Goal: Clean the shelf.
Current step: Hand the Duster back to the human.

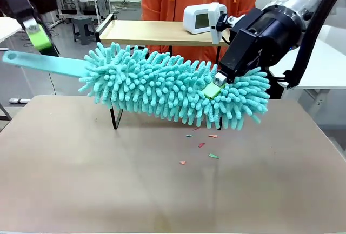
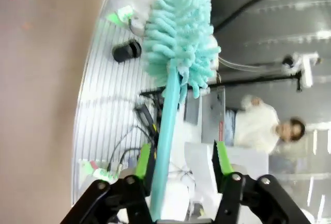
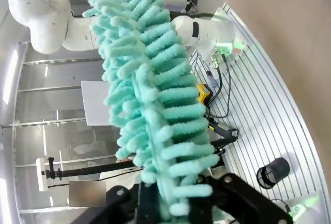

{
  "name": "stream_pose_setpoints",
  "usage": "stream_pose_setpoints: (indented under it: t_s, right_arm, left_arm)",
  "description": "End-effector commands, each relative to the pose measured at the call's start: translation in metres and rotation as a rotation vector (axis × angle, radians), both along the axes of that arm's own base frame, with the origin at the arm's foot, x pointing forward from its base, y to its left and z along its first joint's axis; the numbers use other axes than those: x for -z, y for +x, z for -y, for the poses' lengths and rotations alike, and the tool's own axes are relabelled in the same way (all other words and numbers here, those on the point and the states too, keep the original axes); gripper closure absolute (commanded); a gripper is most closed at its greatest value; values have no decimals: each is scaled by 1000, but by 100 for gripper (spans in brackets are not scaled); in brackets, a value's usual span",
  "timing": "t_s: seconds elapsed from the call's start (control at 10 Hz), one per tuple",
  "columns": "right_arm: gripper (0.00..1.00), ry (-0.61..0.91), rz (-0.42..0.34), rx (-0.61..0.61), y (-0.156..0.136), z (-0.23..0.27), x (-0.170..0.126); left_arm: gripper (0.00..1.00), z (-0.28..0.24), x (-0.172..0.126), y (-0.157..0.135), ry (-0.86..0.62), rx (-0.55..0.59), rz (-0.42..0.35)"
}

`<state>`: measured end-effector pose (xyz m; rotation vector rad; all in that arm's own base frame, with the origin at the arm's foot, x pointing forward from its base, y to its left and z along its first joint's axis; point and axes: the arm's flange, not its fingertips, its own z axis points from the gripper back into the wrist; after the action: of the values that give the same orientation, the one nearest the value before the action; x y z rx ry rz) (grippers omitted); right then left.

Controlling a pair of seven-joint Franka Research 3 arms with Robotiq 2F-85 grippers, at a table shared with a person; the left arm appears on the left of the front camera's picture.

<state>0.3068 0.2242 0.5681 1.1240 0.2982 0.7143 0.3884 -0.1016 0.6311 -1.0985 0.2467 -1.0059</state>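
— What's closest to you there?

— The bare brown table (image 1: 108, 191), then a sprinkle of small coloured scraps (image 1: 201, 146) lying on it just below the duster (image 1: 173, 91). The duster is a long teal mop of soft fingers, hanging in the air across the middle and tilted down toward my right.

— Who's got hold of it?

— My right gripper (image 1: 215, 87) is clenched on the fluffy end; a green pad (image 1: 212, 90) shows pressed into the pile, and in my right wrist view the fingers close around the head. My left gripper (image 2: 180, 165) is spread apart. The flat teal handle (image 2: 165, 131) runs up between its pads, close beside one of them and clear of the other, so it grips nothing.

— Why hold the head and not the handle?

— My guess is that the handle is left free for my left gripper to take. A grip there would let the soft part sweep without a gripper in the way.

— And the shelf?

— The shelf (image 1: 157, 31) stands at the far side of the table, behind the duster, with the person in orange just beyond it. A white clock (image 1: 200, 19) sits on its top board near the right end. Its black legs show below the duster.

— Room to work?

— Plenty of open table in front. The top board looks tighter: the clock takes up one end, so sweeping should start from the open left part — and keep clear of the person.
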Motion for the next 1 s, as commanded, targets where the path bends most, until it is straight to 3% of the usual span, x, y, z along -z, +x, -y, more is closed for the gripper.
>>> stream_pose_setpoints:
  t_s: [0.0,0.1,0.3,0.4,0.6,0.7,0.9]
  right_arm:
    - [100,25,3,23,-1,27,-3]
    - [100,38,14,47,-2,41,-8]
    - [100,149,76,139,-8,78,-33]
    - [100,295,157,236,-14,105,-54]
    - [100,529,296,577,-29,169,-82]
    - [100,600,308,858,-29,211,-81]
    - [100,638,194,1180,-25,272,-51]
  left_arm:
    - [0,-56,-5,9,-105,-358,32]
    - [0,-111,-3,15,-264,-636,19]
    - [0,-174,11,13,-446,-938,4]
    - [0,-184,24,19,-457,-996,-11]
    - [0,-183,46,30,-459,-1004,-71]
    - [0,-177,56,38,-465,-989,-96]
    - [0,-164,62,45,-430,-945,-123]
